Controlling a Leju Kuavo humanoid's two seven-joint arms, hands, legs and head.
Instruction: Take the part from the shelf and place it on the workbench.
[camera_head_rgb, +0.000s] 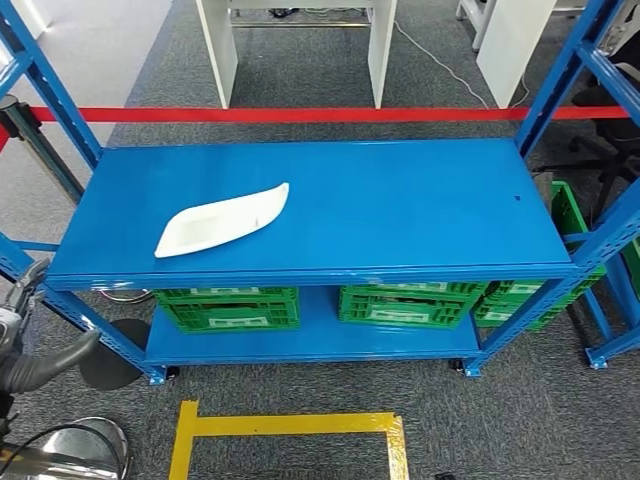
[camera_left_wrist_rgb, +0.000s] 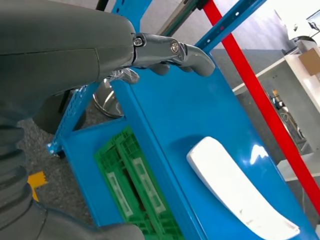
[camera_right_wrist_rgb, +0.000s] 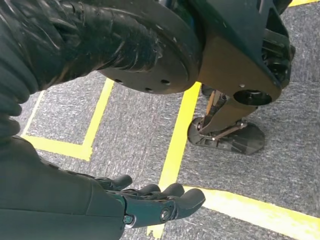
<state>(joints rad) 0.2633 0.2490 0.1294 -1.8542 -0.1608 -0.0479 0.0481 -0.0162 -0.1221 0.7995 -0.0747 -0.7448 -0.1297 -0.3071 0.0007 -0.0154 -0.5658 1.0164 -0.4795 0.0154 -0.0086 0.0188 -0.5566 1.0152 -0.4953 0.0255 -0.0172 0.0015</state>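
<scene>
Item 1, my left hand (camera_head_rgb: 30, 330): I see it at the lower left of the head view, beside the left end of the shelf (camera_head_rgb: 423, 215) and below the level of its top board. In the left wrist view the hand (camera_left_wrist_rgb: 166, 52) reaches out over the shelf's end with its fingers (camera_left_wrist_rgb: 196, 57) stretched forward and loosely apart. It holds nothing and touches nothing.

Item 2, the part (camera_head_rgb: 223, 220): a long, white, shallow curved piece with pointed ends. It lies flat on the blue top board, in the left half, set at a slant, with its nearer end towards the front edge. It is well apart from my left hand. The left wrist view shows the same part (camera_left_wrist_rgb: 241, 192) lying on the blue board.

Item 3, shelf: blue metal, with perforated uprights at both ends and a lower board.

Item 4, green crates (camera_head_rgb: 400, 305): several stand in a row on the lower board, under the top board.

Item 5, red tape (camera_head_rgb: 302, 115): it runs across the view behind the shelf.

Item 6, yellow floor marking (camera_head_rgb: 287, 425): a taped outline on the grey carpet in front of the shelf.

Item 7, my right hand (camera_right_wrist_rgb: 151, 202): I see it in the right wrist view, hanging over the grey carpet and yellow lines, fingers (camera_right_wrist_rgb: 188, 200) extended and slightly apart, holding nothing.
</scene>
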